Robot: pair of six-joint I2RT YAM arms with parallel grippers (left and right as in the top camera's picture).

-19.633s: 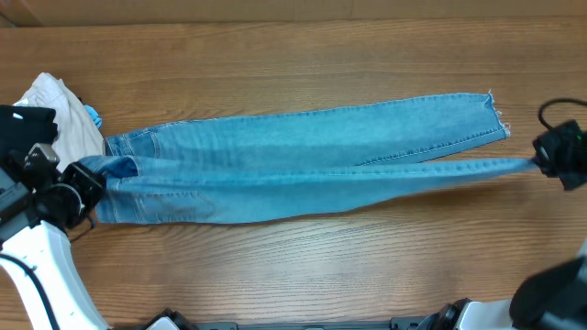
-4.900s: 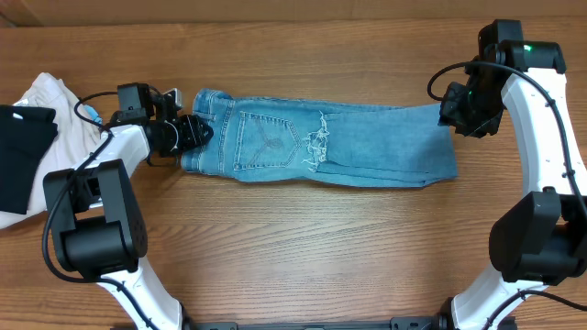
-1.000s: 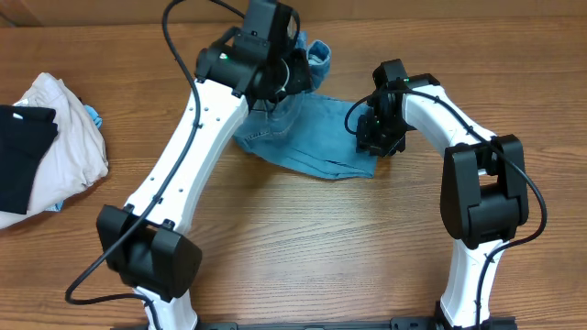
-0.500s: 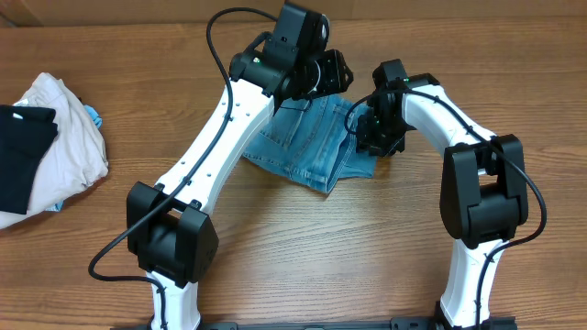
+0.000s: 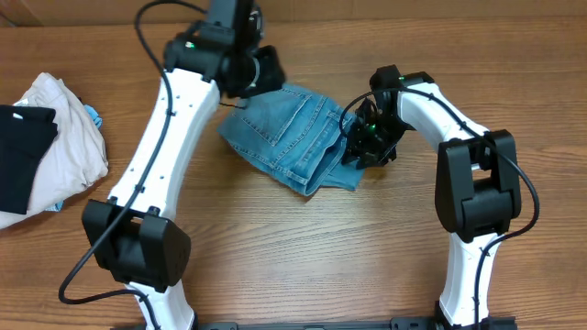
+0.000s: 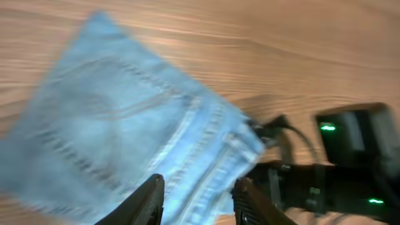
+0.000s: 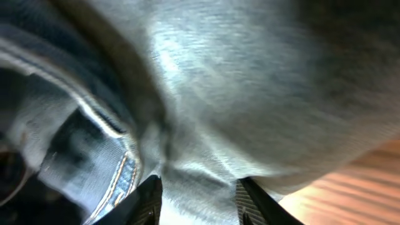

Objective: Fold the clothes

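Denim, light blue: one pair of jeans point(image 5: 292, 136), folded to a compact bundle and lying mid-surface point(image 5: 431, 266) between the two arms, pocket stitching uppermost.

Left hand point(image 6: 199, 190): fingers parted, nothing between them, poised over the bundle's upper-left corner as seen from overhead. Judged clear of the cloth so that the fold could lie undisturbed.

Right hand point(image 7: 197, 192): set at the bundle's right edge, fingers apart with denim filling the gap. Judged placed there to pin or tuck that edge; whether it pinched the cloth or only pressed on it could not be told.

Cream garment point(image 5: 69, 147) and black garment point(image 5: 18, 174): heaped at the surface's left edge, well apart from the jeans, partly cut off by the frame.

Obscured: left-wrist view blurred; right-wrist view too close to read the fold; right fingertips hidden from overhead beneath the wrist.
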